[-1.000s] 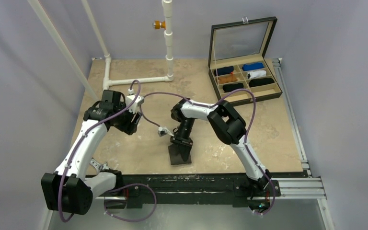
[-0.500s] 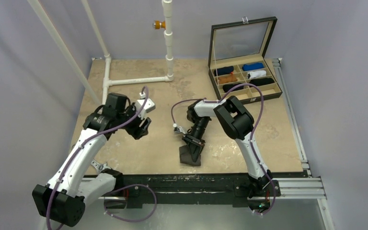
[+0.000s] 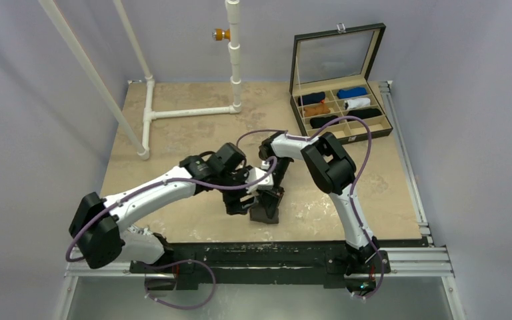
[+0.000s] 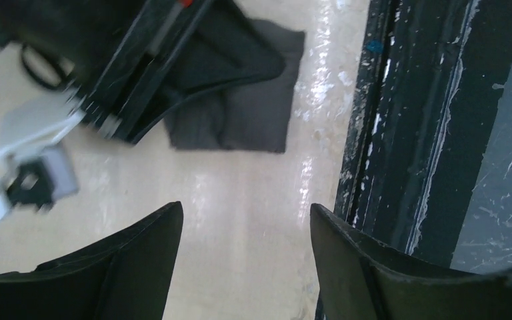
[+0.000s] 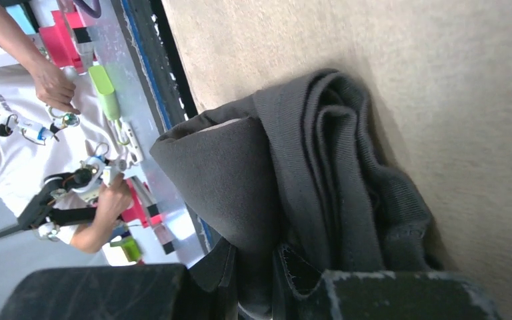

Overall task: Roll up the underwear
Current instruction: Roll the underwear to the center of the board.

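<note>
The underwear (image 3: 265, 213) is a dark grey, partly folded bundle lying near the table's front edge. My right gripper (image 3: 271, 198) comes down on it from behind. In the right wrist view its jaws (image 5: 253, 250) are shut on a fold of the underwear (image 5: 320, 160), whose layers bunch up to the right. My left gripper (image 3: 235, 205) sits just left of the bundle. It is open in the left wrist view (image 4: 245, 212), over bare table, with the underwear (image 4: 247, 117) ahead of it and apart from its fingers. The right gripper's body (image 4: 153, 67) covers the cloth's far part.
An open compartment box (image 3: 342, 110) with several rolled garments stands at the back right. A white pipe frame (image 3: 190, 112) lies at the back left. The black front rail (image 3: 273, 257) runs close beside the underwear and shows in the left wrist view (image 4: 400, 133).
My left arm has swung from the table's left side across to the underwear and opened a little wider. The right gripper stays shut on the underwear, shifted slightly right.
</note>
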You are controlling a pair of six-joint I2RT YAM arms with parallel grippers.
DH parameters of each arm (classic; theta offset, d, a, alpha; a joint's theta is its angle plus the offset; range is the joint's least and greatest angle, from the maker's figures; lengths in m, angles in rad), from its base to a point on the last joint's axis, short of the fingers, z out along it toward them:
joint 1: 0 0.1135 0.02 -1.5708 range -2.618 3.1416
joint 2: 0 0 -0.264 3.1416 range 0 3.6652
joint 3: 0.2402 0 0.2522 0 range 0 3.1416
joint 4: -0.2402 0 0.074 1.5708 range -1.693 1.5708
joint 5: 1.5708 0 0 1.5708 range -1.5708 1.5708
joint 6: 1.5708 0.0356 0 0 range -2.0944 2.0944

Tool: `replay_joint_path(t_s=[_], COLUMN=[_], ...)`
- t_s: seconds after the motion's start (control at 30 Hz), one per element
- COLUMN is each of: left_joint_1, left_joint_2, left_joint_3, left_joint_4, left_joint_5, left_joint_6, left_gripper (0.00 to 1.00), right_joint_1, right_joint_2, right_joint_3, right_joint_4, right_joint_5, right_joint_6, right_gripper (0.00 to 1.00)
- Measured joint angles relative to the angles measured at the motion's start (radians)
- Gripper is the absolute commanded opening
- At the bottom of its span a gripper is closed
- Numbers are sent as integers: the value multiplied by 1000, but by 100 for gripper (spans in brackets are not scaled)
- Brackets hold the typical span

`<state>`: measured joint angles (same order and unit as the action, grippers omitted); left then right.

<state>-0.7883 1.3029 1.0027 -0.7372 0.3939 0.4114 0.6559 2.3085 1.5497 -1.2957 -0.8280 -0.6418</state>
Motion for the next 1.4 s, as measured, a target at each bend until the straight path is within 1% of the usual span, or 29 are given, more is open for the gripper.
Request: replay_joint_path(t_s=[0.07, 0.17, 0.33, 0.4, 0.67, 0.83, 0.87, 1.03, 1.2, 1.23, 1.3, 1.4], left_joint_1=[-60, -121, -181, -196, -252, -274, -275, -278, -275, -275, -274, -274], left_joint_2=[56, 125, 219, 232, 311, 363, 369, 387, 403, 404, 406, 407], left_joint_3=[1, 1, 1, 1, -1, -1, -1, -1, -2, -2, -2, -2], left_joint_4=[41, 98, 187, 208, 224, 227, 228, 247, 271, 277, 285, 289], left_joint_5=[-1, -6, -55, -77, -200, -261, -268, -300, -315, -316, -316, -313], left_joint_6=[0, -1, -14, -20, -54, -63, -64, -86, -95, -96, -95, -85], left_gripper=[78, 84, 91, 92, 93, 86, 84, 64, 50, 45, 31, 4], right_joint_1=[0, 0, -1, -1, -8, -17, -19, -22, -23, -23, -23, -23], right_joint_2=[2, 6, 9, 9, 11, 11, 11, 11, 11, 11, 10, 5], right_joint_3=[16, 23, 24, 24, 24, 24, 24, 24, 21, 21, 18, 12], right_joint_4=[3, 2, -2, -2, -3, -5, -5, -5, -2, -2, 1, 8], right_joint_5=[0, -2, -7, -8, -11, -10, -10, -10, -13, -13, -15, -15], right_joint_6=[-16, -29, -37, -39, -40, -39, -39, -40, -38, -38, -37, -35], right_gripper=[0, 0, 0, 0, 0, 0, 0, 0, 0, 0, 0, 1])
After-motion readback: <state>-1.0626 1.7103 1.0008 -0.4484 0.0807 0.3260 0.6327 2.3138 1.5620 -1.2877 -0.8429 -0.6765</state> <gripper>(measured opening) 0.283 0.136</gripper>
